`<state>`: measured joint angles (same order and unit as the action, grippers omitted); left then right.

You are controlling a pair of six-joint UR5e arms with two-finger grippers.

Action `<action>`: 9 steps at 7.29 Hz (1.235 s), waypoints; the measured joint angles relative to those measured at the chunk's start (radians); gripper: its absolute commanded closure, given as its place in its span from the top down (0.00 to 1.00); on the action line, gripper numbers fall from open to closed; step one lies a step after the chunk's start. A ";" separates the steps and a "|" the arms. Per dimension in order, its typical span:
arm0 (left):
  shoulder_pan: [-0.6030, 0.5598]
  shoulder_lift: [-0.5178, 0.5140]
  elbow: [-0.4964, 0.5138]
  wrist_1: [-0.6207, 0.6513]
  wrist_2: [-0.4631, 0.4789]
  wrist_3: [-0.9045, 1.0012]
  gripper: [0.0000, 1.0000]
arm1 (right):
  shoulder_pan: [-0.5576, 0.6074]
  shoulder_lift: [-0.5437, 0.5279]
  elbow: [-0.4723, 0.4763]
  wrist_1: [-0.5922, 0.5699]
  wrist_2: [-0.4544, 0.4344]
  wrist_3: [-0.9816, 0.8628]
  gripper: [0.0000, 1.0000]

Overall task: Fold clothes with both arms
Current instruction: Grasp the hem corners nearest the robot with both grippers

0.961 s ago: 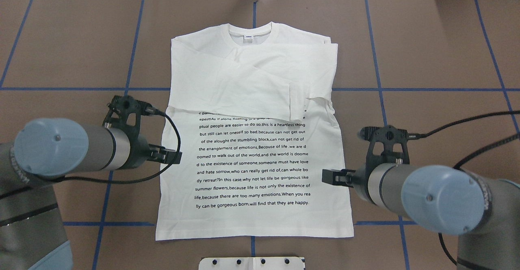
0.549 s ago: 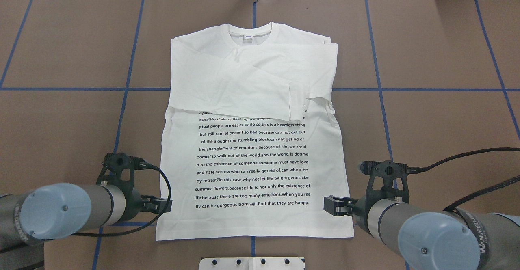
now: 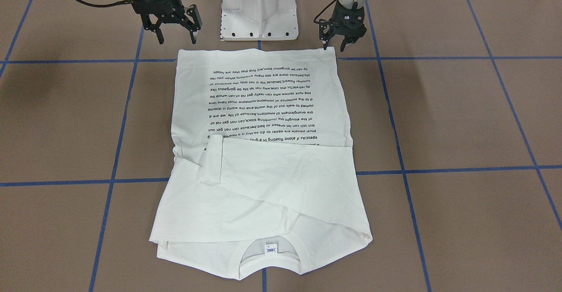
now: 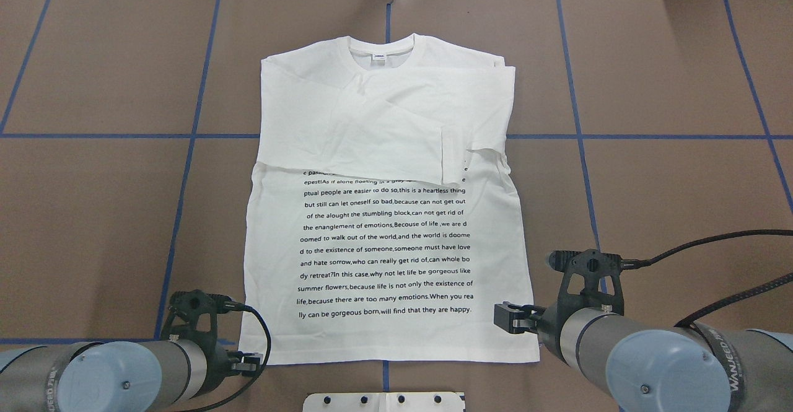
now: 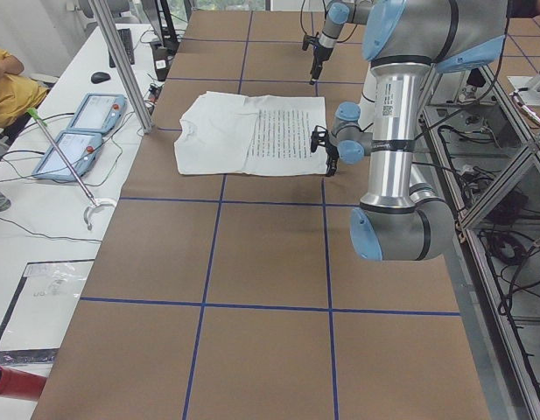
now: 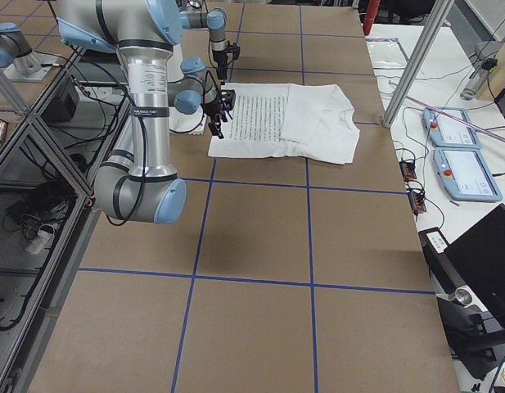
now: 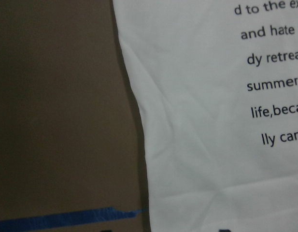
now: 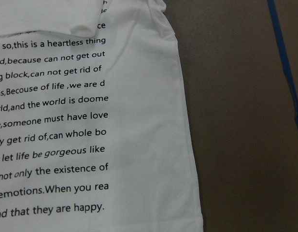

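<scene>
Hem corners of long-sleeved T-shirt [image 3: 263, 107] flanked by L gripper [image 3: 337, 43] & R gripper [image 3: 176, 37], both agape, prob. for btm-up fold.

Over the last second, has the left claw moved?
Yes. The left claw slid back toward the robot along the T-shirt's edge, from the far side of the blue tape line to the robot's side of it.

A robotics lab: robot arms [image 5: 394, 114], tape-gridded brown table [image 4: 669, 77], aluminium frame posts [image 5: 121, 66], teach pendants [image 5: 94, 112].
</scene>
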<state>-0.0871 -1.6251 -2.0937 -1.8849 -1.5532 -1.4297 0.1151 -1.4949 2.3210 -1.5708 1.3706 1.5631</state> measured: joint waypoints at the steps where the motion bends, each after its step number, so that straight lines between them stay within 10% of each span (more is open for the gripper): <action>1: 0.006 -0.002 0.005 0.002 0.001 -0.006 0.57 | 0.000 0.000 0.000 0.000 -0.002 0.000 1.00; 5: 0.012 -0.022 0.021 0.003 0.000 -0.009 0.00 | -0.001 -0.001 -0.001 0.000 -0.004 0.000 1.00; 9: 0.003 -0.026 0.011 0.003 0.001 -0.005 0.00 | -0.016 -0.023 -0.019 0.048 -0.021 0.010 0.95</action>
<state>-0.0836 -1.6507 -2.0829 -1.8822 -1.5524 -1.4352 0.0992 -1.5175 2.3025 -1.5231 1.3493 1.5731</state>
